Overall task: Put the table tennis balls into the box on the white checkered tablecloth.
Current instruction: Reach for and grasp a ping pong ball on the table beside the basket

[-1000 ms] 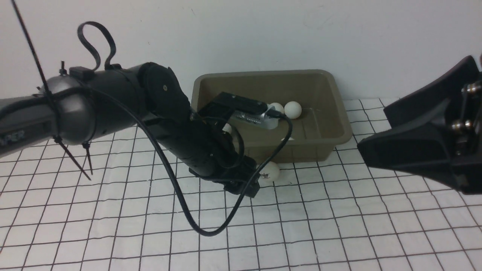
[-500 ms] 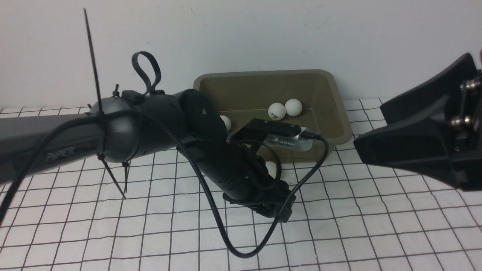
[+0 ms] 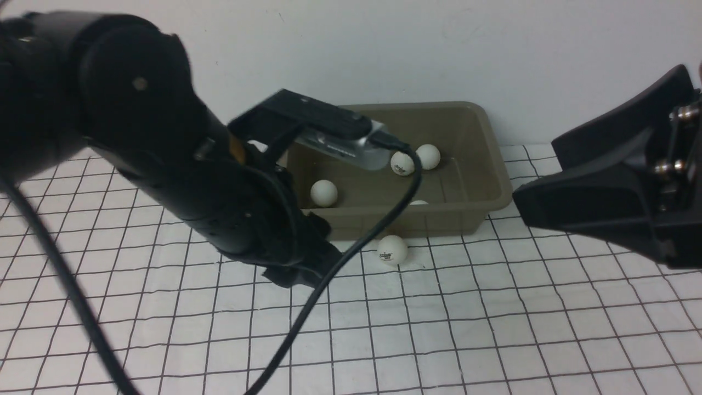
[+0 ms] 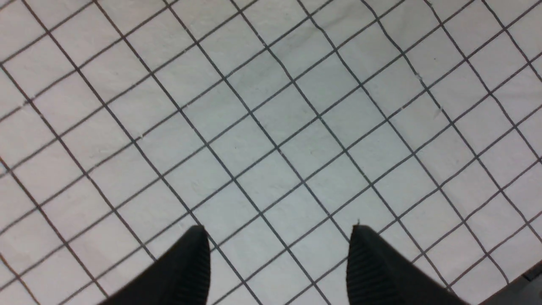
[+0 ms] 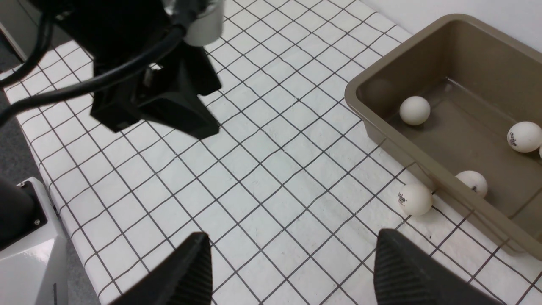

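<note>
Black left arm point(image 3: 219, 203): slants down over the white checkered tablecloth point(image 3: 493, 329), at 8 o'clock of the box point(image 3: 466, 108); left jaws released, only bare cloth between them.
Black right arm point(image 3: 603, 203): hovers at 3 o'clock of the box; right jaws spread wide, empty.
Change: left arm has drawn back from the box's near wall, uncovering the loose ball point(image 3: 392, 249).
Box: four table tennis balls point(image 3: 323, 193) inside.
Outside: loose ball on the cloth at 6 o'clock, just beside the near wall.

looks like a robotics lab bench tbh, bare white wall point(image 3: 521, 49), checkered tablecloth point(image 3: 493, 329) underneath, black left arm point(image 3: 181, 175) trailing a cable point(image 3: 289, 333), right arm point(image 3: 614, 192) opposite
</note>
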Robot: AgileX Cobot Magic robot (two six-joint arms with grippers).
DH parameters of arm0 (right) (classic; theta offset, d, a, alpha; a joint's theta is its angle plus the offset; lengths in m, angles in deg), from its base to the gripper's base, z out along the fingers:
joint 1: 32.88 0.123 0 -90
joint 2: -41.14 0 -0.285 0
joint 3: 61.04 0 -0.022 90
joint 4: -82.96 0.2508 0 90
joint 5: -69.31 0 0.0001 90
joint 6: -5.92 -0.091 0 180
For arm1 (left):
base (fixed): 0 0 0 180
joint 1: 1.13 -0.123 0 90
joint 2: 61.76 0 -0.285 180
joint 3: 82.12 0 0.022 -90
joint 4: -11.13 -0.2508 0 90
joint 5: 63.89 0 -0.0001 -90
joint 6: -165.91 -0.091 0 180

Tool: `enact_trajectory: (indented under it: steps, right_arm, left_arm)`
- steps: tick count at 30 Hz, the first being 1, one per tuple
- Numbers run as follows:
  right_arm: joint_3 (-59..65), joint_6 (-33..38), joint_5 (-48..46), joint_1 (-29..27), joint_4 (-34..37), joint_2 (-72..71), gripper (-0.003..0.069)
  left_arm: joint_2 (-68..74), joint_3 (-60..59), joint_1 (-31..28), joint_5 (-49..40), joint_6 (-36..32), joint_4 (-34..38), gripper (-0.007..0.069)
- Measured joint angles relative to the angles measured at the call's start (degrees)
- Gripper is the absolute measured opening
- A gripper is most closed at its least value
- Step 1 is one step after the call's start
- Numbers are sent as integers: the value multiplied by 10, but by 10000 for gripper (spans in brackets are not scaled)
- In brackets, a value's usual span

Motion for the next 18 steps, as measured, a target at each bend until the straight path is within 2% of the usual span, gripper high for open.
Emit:
enact_trajectory:
  steps: [3, 6, 11, 15, 18]
  right_arm:
    - [0, 3, 4, 0, 0, 0, 463]
    - [0, 10, 4, 0, 0, 0, 463]
    - [0, 11, 4, 0, 3, 0, 463]
    - [0, 14, 9, 0, 22, 0, 463]
    - [0, 16, 11, 0, 33, 0, 463]
  left_arm:
    - [-14, -42, 0, 16, 17, 6, 394]
    - [-15, -97, 0, 79, 32, 30, 394]
    - [-10, -254, 0, 349, 24, 127, 394]
    - [11, -330, 2, 565, 12, 181, 394]
    - [41, -345, 10, 657, -1, 186, 394]
